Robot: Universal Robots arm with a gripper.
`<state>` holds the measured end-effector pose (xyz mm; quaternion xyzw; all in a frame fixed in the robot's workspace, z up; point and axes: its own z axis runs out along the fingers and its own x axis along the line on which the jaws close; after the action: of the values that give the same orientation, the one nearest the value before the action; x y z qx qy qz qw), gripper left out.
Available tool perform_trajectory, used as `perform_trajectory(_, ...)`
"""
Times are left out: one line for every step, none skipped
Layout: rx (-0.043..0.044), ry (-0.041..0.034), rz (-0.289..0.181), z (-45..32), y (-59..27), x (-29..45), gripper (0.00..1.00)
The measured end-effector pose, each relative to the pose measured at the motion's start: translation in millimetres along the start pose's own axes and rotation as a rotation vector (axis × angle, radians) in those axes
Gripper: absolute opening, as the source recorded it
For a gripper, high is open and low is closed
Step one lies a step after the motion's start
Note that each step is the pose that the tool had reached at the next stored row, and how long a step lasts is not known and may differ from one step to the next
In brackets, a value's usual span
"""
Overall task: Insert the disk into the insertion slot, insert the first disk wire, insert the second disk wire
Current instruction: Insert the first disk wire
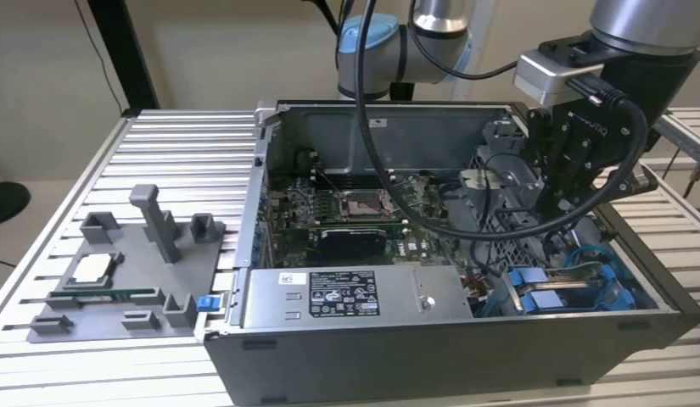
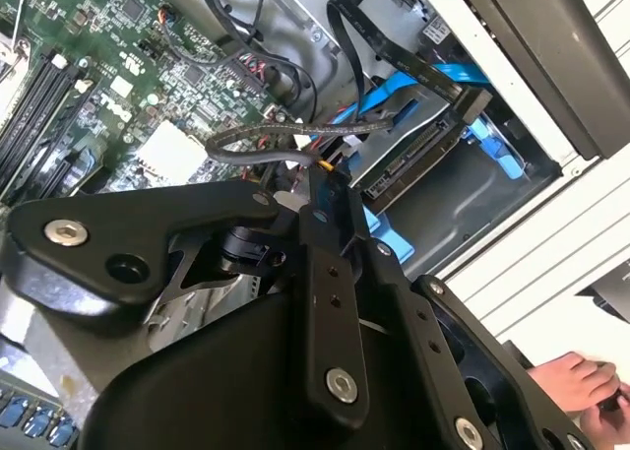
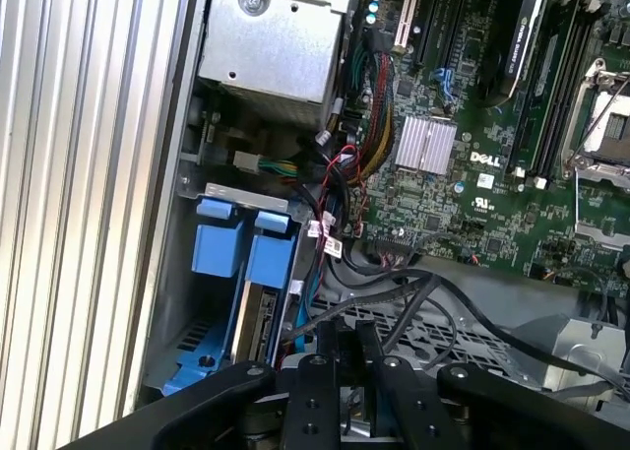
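- An open computer case (image 1: 440, 339) stands on the ribbed metal counter (image 1: 180, 144), towards the exterior view's right edge.
- Inside the case, the motherboard (image 1: 350, 216) lies on the floor. A grey power supply box (image 1: 350, 297) sits against the near wall.
- The insertion slot (image 1: 542, 292) takes up the case's near corner on the exterior view's right. Its blue rails and tabs show in the first wrist view (image 3: 221, 238).
- The disk (image 3: 258, 322) is seated in that slot, standing on edge between the blue rails. In the second wrist view its connector edge (image 2: 413, 160) faces out towards the motherboard.
- The arm (image 1: 655, 51) reaches down into the case beside the slot.
- The tool (image 3: 345, 334) hangs just beside the slot. Its fingers (image 2: 325, 214) are pressed close on the end of a black wire (image 2: 266, 130), and yellow and red strands show at the tip.
- A grey fixture tray (image 1: 55, 326) rests near the counter's edge on the exterior view's left. It holds a small square chip (image 1: 95, 267) and a green memory stick (image 1: 101, 295).
- A person's hand (image 2: 576, 381) rests over the counter outside the case.
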<state>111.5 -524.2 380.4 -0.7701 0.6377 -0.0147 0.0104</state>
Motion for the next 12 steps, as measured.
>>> perform_trajectory(0.0000,0.0000,0.000,0.0,0.0,0.0,0.00)
perform_trajectory(0.0000,0.0001,0.000,0.0,-0.4,0.2,0.00)
perform_trajectory(0.0000,0.0001,0.000,0.0,-0.8,0.5,0.00)
perform_trajectory(-0.0001,0.0001,0.000,0.1,-1.7,1.3,0.00)
perform_trajectory(-0.0004,-0.0001,0.000,0.2,-2.8,2.6,0.00)
perform_trajectory(-0.0007,-0.0001,0.000,0.3,-4.0,4.2,0.00)
perform_trajectory(-0.0011,-0.0003,0.000,0.4,-5.2,5.8,0.00)
perform_trajectory(-0.0016,-0.0003,0.000,0.5,-6.4,7.4,0.00)
perform_trajectory(-0.0020,-0.0003,0.000,0.5,-7.7,8.9,0.00)
perform_trajectory(-0.0026,-0.0005,0.000,0.6,-9.1,10.7,0.00)
perform_trajectory(-0.0032,-0.0006,0.000,0.8,-10.3,12.7,0.00)
perform_trajectory(-0.0038,-0.0007,0.000,0.9,-11.5,14.7,0.00)
